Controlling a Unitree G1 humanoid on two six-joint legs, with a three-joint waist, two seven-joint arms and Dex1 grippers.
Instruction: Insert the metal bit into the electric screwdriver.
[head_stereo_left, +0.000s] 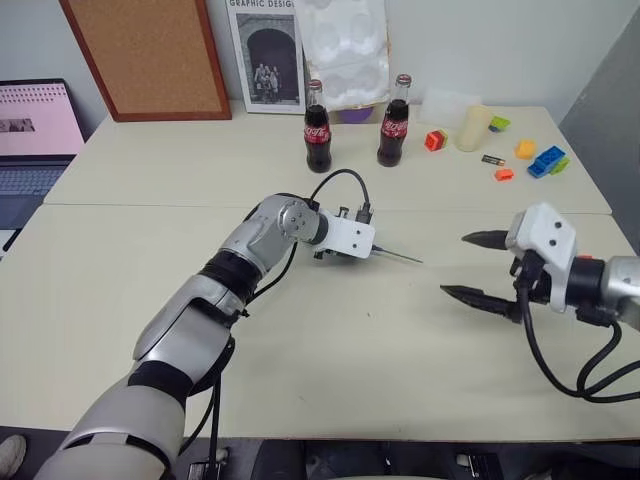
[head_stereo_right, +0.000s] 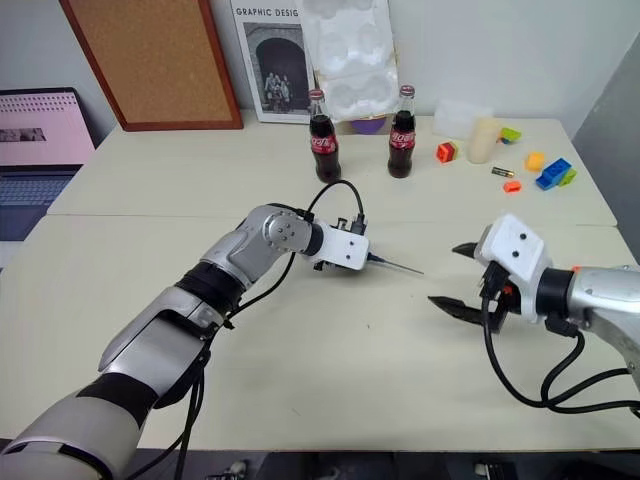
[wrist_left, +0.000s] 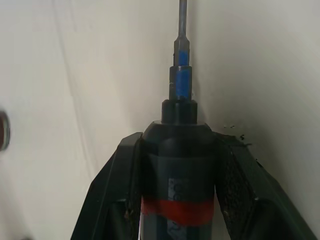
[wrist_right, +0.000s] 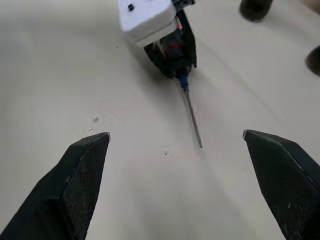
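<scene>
In the left wrist view the thin dark-grey metal bit (wrist_left: 183, 17) runs off the frame's edge, and the black pen-shaped electric screwdriver with its red band (wrist_left: 178, 170) is cut off below. The left gripper's 2 black fingers (wrist_left: 112, 195) cover the screwdriver's flanks.

Bare table (head_stereo_left: 330, 350) surface lies open between the left gripper (head_stereo_left: 365, 250) and the right gripper (head_stereo_left: 478, 268). The metal bit (head_stereo_left: 398, 257) projects into this gap. Two cola bottles (head_stereo_left: 318, 128) and small coloured blocks (head_stereo_left: 545, 160) stand well apart along the far edge
</scene>
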